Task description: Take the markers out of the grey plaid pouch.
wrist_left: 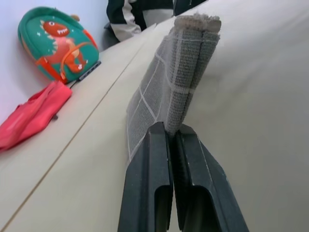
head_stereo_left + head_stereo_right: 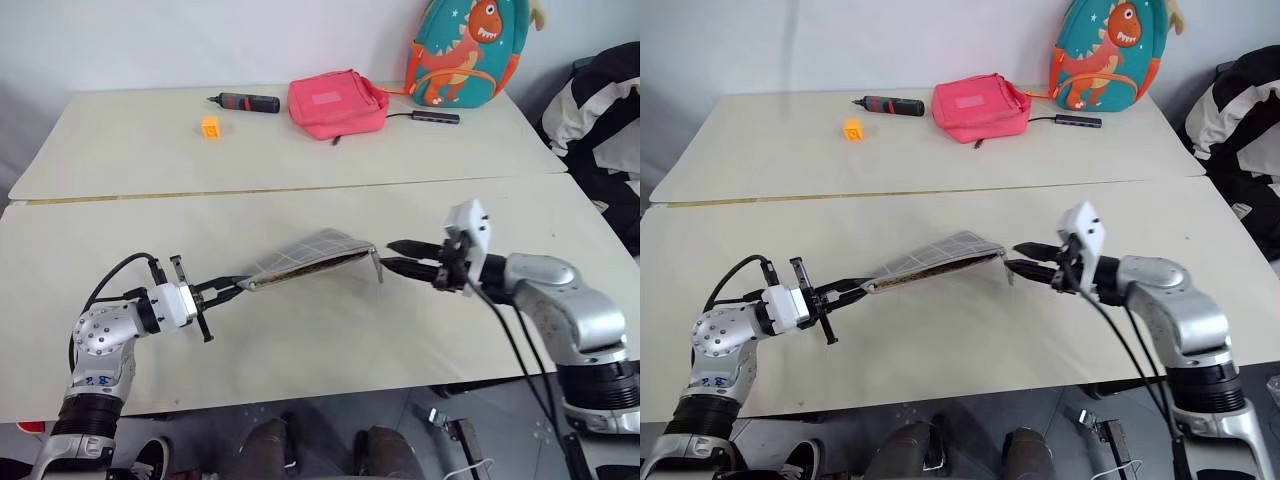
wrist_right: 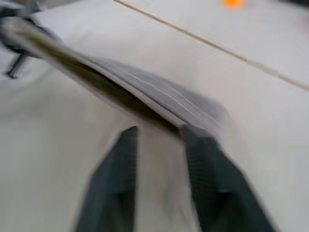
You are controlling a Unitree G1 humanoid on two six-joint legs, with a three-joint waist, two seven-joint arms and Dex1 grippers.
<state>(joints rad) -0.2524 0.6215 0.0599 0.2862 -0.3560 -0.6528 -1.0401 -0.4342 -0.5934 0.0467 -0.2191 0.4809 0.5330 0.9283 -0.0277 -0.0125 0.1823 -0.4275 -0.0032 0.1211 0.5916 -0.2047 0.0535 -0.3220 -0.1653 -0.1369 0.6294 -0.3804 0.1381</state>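
Two grippers flank the grey plaid pouch (image 2: pixel 305 258), which hangs stretched above the near table (image 2: pixel 300 350) rather than lying on it. The left gripper (image 2: pixel 236 287) is pinched tight on the pouch's left end, jaws together on the fabric. The right gripper (image 2: pixel 392 256) sits at the opposite end, just beside the pouch's mouth and its small wrist loop (image 2: pixel 378 266); its two fingers stand a little apart, and whether they touch the cloth cannot be told from the head views.

From the left wrist, the black fingers (image 1: pixel 149 183) show pressed flat against a folded edge of the pouch, white grid lines running up the cloth. From the right wrist, the pouch's dark open slit runs across just past the parted fingers (image 3: pixel 120 183). No markers can be made out.

On the far table lie a pink bag (image 2: pixel 335 103), an orange cube (image 2: pixel 210 125), a black-and-red tool (image 2: pixel 243 101) and a dinosaur backpack (image 2: pixel 465 50).
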